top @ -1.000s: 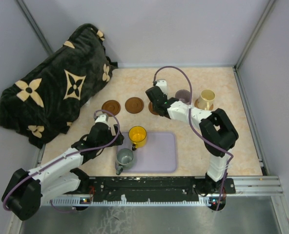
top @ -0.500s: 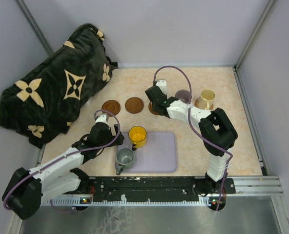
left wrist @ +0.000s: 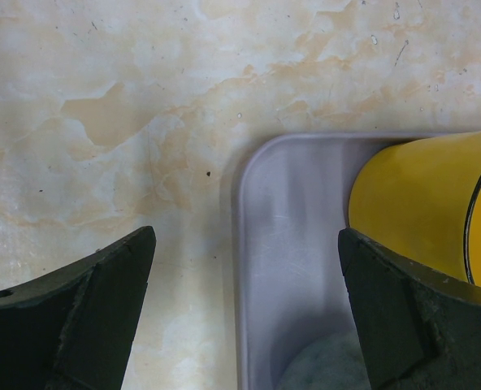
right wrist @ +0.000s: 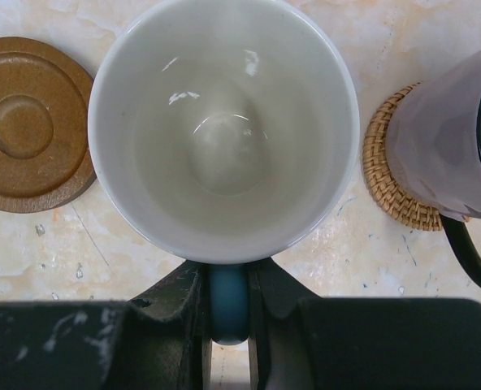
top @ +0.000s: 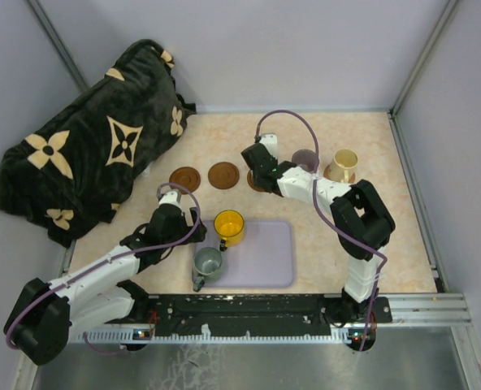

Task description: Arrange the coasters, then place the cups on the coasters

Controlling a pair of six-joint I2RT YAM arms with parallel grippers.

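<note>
White cup [right wrist: 224,138] gripped by its blue handle [right wrist: 228,305] (right jaws), beside brown coaster [right wrist: 29,122].

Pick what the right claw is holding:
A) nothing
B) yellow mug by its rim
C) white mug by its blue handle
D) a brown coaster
C: in the right wrist view, the right claw pinches the blue handle of the white mug.

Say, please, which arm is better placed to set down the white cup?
Right: the right gripper holds the white cup beside a brown coaster; the left gripper is open near the yellow cup.
</note>
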